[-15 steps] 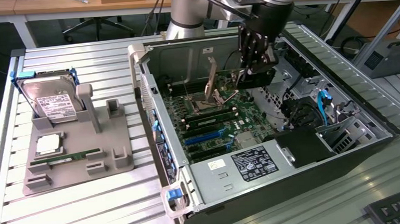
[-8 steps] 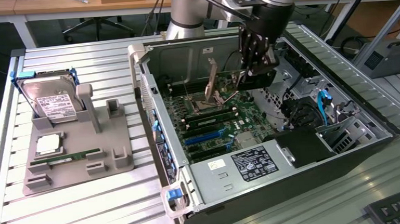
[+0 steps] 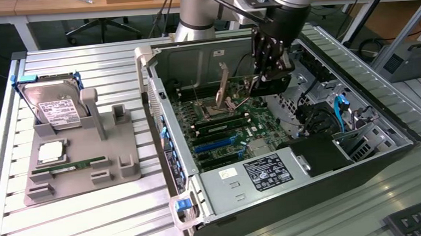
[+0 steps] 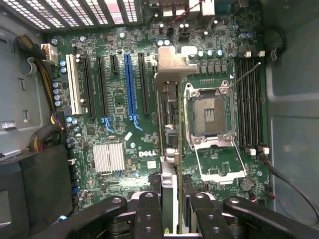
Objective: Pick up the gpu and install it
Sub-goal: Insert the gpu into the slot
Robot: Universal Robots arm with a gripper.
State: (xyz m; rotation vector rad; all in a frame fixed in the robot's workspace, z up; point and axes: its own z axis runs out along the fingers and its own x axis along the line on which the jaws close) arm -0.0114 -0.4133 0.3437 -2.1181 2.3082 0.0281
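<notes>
The gripper (image 3: 256,85) is inside the open computer case (image 3: 388,156), and its fingers are closed on the gpu (image 3: 225,84) — the card hangs edge-down between them, with its silver bracket toward the rear slot panel of the case. So the picking is done, I judge; the installing is not. In the wrist view the gpu (image 4: 168,99) is above the motherboard (image 4: 119,99), over the area between the expansion slots and the open CPU socket (image 4: 209,115), and not yet seated. The blue slot (image 4: 128,84) is beside the card, still free.

On the exterior view's left stands the grey holder tray (image 3: 74,164) with the hard drive (image 3: 52,105) and the RAM stick (image 3: 67,168), well apart from the work.

Room is tight: case walls on both sides, the power supply (image 3: 261,172) at the near end, black and blue cables (image 3: 338,110) at the exterior view's right. Above the slots the space looks open.
</notes>
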